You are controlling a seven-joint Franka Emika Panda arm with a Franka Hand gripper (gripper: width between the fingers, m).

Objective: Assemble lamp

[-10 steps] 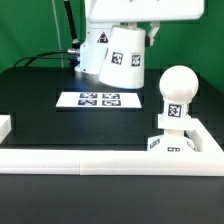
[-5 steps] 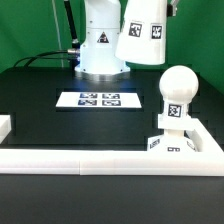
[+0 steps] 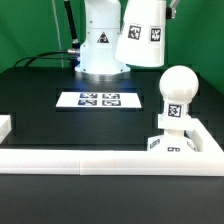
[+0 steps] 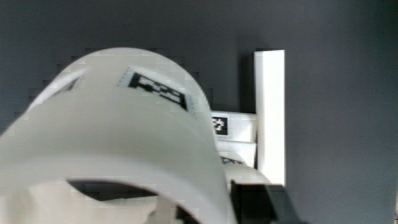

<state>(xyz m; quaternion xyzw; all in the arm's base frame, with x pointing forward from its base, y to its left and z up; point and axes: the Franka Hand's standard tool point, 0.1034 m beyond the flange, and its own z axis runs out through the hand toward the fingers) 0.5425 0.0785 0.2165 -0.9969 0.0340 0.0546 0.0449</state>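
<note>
The white cone-shaped lamp shade hangs high above the table, tilted, its tags facing the camera. My gripper holds it from above and is mostly cut off by the frame's top edge. In the wrist view the shade fills the lower left of the picture, with one dark finger against its wall. The round-headed bulb stands upright in the blocky square base at the exterior view's right. The shade is up and to the left of the bulb, apart from it.
The marker board lies flat mid-table. A long white rail borders the front, with a short piece at the left. The arm's white pedestal stands at the back. The rail also shows in the wrist view.
The shade rose and moved toward the exterior view's right over the first half second, then sank slightly. Bulb and base have not moved.
</note>
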